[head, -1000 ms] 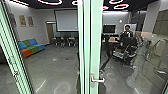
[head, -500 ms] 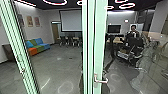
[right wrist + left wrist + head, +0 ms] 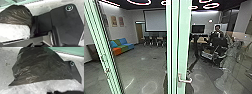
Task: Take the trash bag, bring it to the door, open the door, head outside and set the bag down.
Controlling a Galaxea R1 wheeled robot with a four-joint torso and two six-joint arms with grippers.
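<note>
In the head view, a green-framed door (image 3: 184,45) bears a metal handle (image 3: 186,80), a person (image 3: 217,33) beyond the glass. The left wrist view has the dark trash bag (image 3: 41,67) above the pale floor (image 3: 6,70). The right wrist view puts it beside the robot's base (image 3: 63,20); I cannot tell either claw's state.

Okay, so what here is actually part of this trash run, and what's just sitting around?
For the job:
- dark trash bag
- green-framed door
- door handle

Just around:
- multicolored sofa
- large pale screen
- wall pictures
</note>
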